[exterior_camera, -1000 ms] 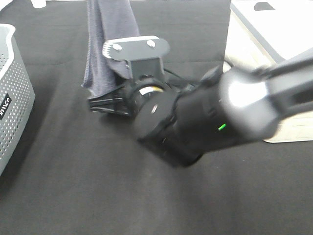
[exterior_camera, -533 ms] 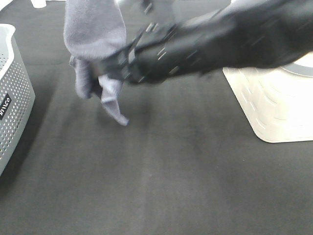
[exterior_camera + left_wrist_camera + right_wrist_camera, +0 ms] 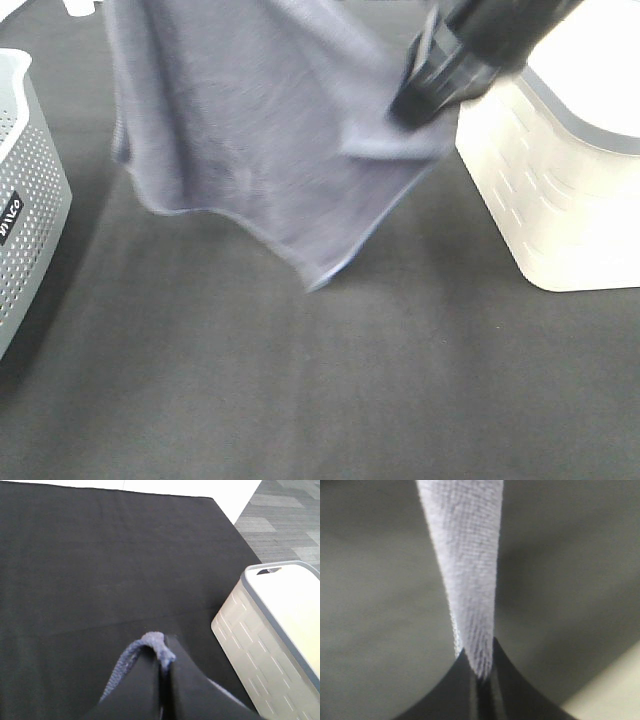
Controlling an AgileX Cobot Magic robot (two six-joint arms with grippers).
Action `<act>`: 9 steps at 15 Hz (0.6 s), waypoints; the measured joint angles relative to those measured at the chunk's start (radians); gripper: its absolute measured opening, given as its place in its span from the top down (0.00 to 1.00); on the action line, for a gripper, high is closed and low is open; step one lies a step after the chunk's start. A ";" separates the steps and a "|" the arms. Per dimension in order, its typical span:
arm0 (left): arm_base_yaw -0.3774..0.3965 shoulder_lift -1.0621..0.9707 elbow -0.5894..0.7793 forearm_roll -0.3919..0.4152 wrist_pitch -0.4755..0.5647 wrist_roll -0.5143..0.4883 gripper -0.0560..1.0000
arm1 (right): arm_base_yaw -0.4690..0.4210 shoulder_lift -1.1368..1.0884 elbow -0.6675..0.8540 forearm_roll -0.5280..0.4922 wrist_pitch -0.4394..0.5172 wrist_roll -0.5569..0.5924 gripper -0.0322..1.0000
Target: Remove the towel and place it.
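Observation:
The greyish-purple towel hangs spread out above the black table, its lowest corner pointing down near the middle. My right gripper is shut on the towel's right edge, next to the white basket. In the right wrist view the towel runs as a taut strip out of the shut gripper. In the left wrist view the left gripper is shut on a bunched towel corner. The left gripper itself is outside the exterior view, beyond its top edge.
A grey perforated basket stands at the left edge. A white basket with a grey rim stands at the right and also shows in the left wrist view. The table has a black cover.
The towel was bunched and hanging narrow; now it is stretched wide between the two grippers. The right arm has moved up and to the right with its edge.

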 joint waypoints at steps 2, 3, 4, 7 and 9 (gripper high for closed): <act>0.002 -0.004 0.079 0.005 -0.076 -0.025 0.95 | 0.000 -0.002 -0.100 -0.173 0.024 0.003 0.95; 0.002 -0.015 0.151 0.005 -0.146 -0.061 0.95 | 0.000 -0.002 -0.138 -0.234 0.024 -0.004 0.95; 0.003 -0.030 0.226 0.005 -0.219 -0.088 0.95 | 0.000 -0.002 -0.168 -0.286 0.004 -0.037 0.95; 0.004 -0.048 0.348 0.013 -0.395 -0.108 0.95 | 0.000 0.027 -0.200 -0.370 -0.136 -0.080 0.95; 0.004 -0.036 0.366 0.029 -0.461 -0.111 0.95 | 0.000 0.069 -0.200 -0.408 -0.229 -0.071 0.95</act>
